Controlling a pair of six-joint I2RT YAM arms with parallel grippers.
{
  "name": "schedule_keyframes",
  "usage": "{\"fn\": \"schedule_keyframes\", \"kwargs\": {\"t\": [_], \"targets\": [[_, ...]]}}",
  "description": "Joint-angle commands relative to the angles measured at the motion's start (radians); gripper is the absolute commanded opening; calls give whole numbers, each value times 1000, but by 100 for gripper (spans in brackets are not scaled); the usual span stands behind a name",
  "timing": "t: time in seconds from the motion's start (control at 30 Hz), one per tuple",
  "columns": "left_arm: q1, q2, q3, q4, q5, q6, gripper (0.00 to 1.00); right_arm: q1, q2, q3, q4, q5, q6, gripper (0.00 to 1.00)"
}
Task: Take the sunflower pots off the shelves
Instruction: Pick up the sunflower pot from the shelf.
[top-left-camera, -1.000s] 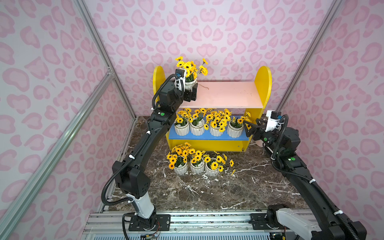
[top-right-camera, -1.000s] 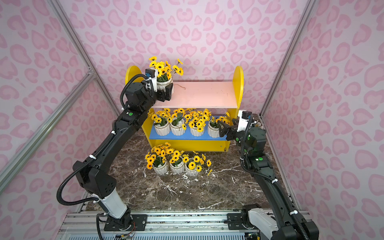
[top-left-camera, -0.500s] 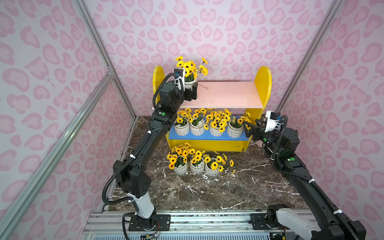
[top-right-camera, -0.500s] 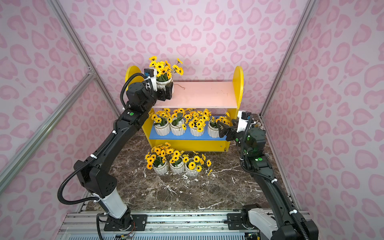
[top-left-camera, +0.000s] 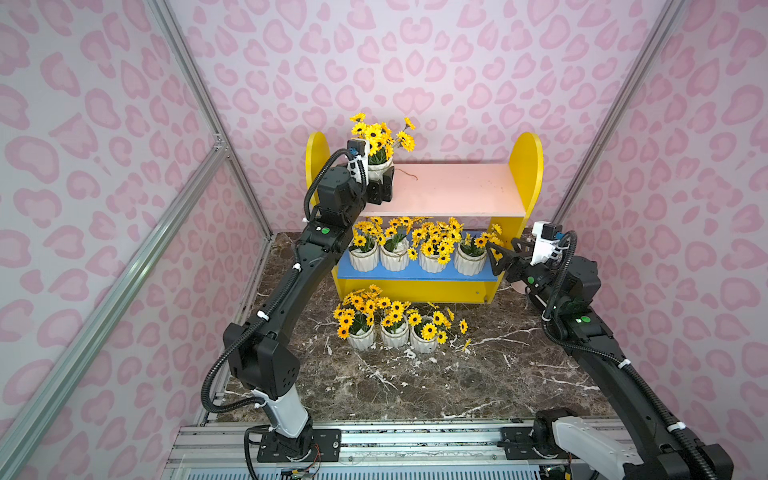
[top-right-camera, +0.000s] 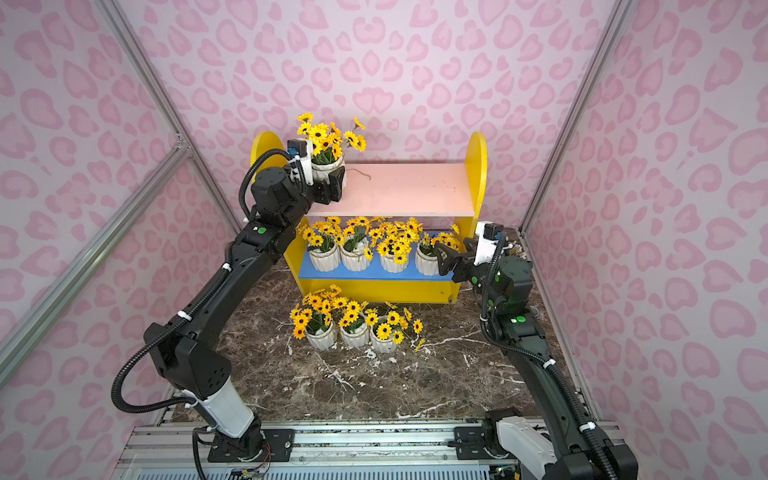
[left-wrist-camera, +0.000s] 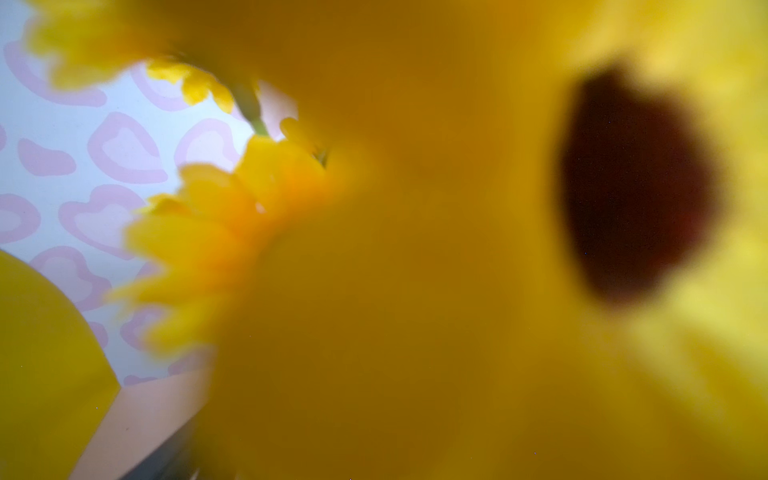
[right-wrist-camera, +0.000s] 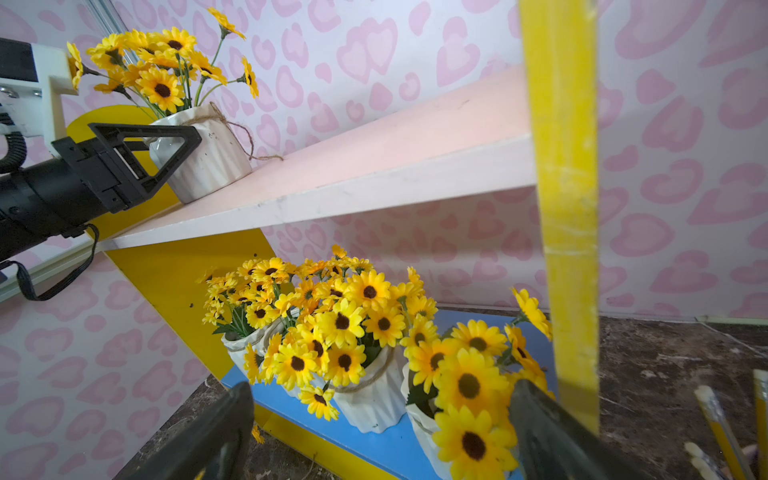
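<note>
The shelves stand at the back, with yellow sides, a pink upper board and a blue lower board. One sunflower pot stands at the left end of the pink board. My left gripper is open around its white body; its near finger lies against the pot's wall. Blurred yellow petals fill the left wrist view. Several sunflower pots line the blue board. My right gripper is open beside the rightmost one, not touching it. Three sunflower pots stand on the marble floor.
The shelf's yellow right side panel runs close by my right gripper's finger. A pink cup with pencils stands on the floor to the right of the shelves, behind my right wrist. Pink patterned walls close in on three sides.
The left arm's wrist has shifted slightly at the top pot, which still stands on the pink board. The right arm has hardly moved.
</note>
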Motion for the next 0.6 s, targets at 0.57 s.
{"fn": "schedule_keyframes", "kwargs": {"t": [0.57], "targets": [[-10,-129,-121,10,33,28,98,0,19,-2,52,-20,23,98]]}}
